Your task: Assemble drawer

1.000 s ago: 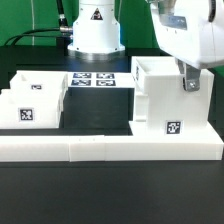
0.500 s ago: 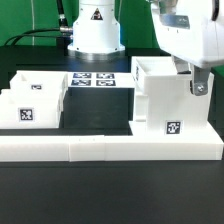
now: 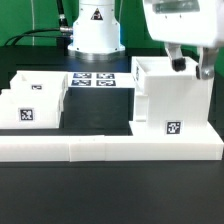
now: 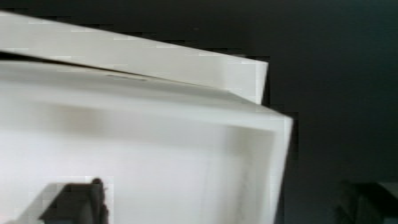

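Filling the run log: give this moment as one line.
hand: open, empty | over housing far rim | trays: outside housing, exterior view's left

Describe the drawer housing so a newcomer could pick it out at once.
Follow the long low white border wall toward the exterior view's right end. The housing stands just behind it there, beneath the claw. It is the tallest white block, unlike the shallow trays at the opposite end.

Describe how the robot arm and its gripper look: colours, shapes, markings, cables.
The arm is white and rounded, with a small dark mark on its base. The gripper has a boxy white body and two short silvery fingers with small black pads. Black cables lie behind it.
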